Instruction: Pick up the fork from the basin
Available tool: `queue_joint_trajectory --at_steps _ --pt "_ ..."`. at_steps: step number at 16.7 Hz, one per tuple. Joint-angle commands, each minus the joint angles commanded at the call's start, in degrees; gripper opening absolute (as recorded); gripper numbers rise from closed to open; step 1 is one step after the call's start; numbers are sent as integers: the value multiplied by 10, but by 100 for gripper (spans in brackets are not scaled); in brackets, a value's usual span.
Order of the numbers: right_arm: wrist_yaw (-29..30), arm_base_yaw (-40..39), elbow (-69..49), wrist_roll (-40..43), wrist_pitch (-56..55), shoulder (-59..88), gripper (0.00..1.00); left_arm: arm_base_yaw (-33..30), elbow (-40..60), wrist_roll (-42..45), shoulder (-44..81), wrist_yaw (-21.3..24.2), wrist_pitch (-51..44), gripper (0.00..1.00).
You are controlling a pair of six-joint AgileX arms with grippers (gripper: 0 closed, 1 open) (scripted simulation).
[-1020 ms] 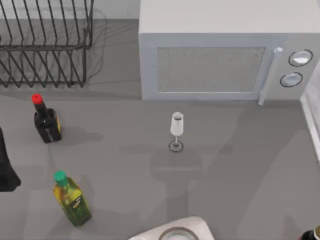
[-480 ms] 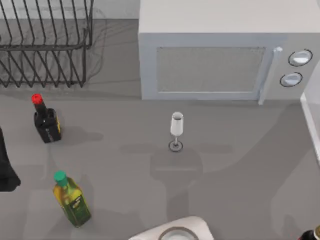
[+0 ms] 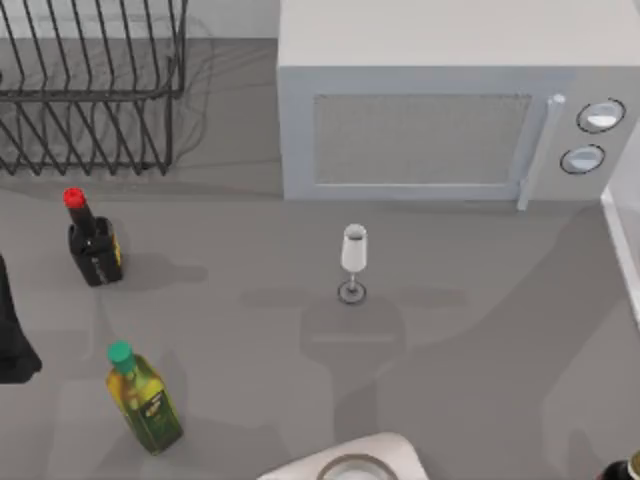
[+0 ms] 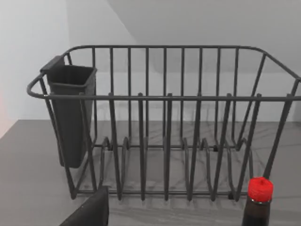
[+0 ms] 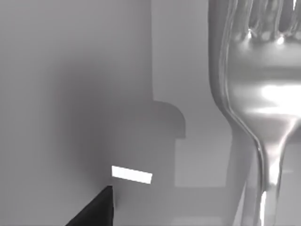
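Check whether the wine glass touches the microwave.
Apart. The top view shows bare grey counter between the wine glass and the microwave front.

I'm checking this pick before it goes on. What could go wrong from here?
1. In the right wrist view the fork looms very close, tines and neck large in the picture; whether the right claw holds it cannot be told, so a slip or a missed grasp is possible.
2. The wine glass stands upright alone mid-table; an arm sweeping across might topple it.
3. The left arm sits near the red-capped bottle and dish rack; moving it could bump them.
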State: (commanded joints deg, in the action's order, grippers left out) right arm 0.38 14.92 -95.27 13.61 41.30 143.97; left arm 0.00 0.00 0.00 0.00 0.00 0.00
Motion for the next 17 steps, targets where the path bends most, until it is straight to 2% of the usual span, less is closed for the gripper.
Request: queue_joint_trajectory --at_steps 8,17 --pt "0 0 0 0 0 0 2 0 0 0 0 0 0 100" --pt "-7 -2 -8 -6 9 -27 0 0 0 0 0 0 0 100"
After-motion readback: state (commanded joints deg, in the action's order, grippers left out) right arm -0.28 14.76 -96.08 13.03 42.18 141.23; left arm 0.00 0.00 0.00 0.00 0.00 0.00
